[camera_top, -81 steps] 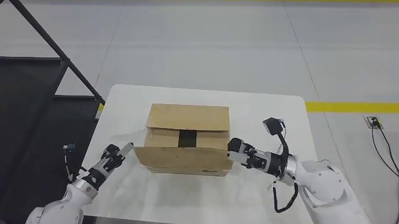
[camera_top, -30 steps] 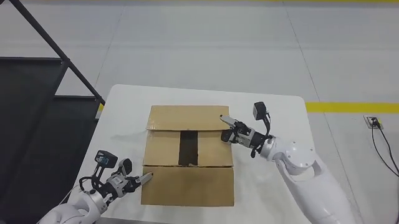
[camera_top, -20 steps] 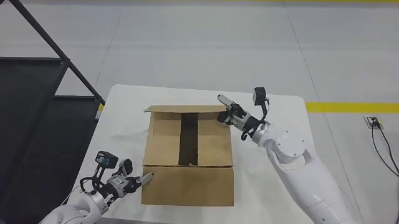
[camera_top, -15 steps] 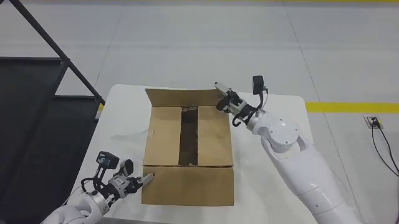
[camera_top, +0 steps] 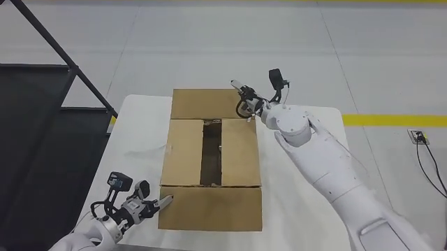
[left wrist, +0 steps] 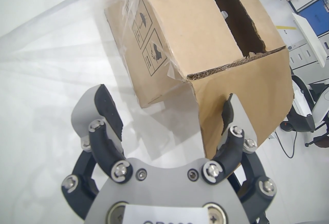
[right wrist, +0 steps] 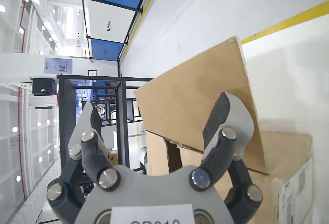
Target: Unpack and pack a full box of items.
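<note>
The cardboard box (camera_top: 209, 160) is stood on the white counter (camera_top: 307, 195), 2 top flaps parted. Handling pictograms (left wrist: 149, 37), wording unreadable, are printed on the side ahead of the left fingers (left wrist: 108, 109), spread wide, 1 touching its corner. The right fingers (right wrist: 218, 117) are held open, empty, before the raised flap (right wrist: 195, 86).

We swing our right hand (camera_top: 239, 94) from the near right side of the box (camera_top: 183, 154) along its right edge to the far right corner. The far flap (camera_top: 206, 103), which lay over the top, is now tipped back off the opening. The near flap (camera_top: 209, 209) now hangs down the front, and our left hand (camera_top: 159, 203) comes in from the left to that flap's left edge.
</note>
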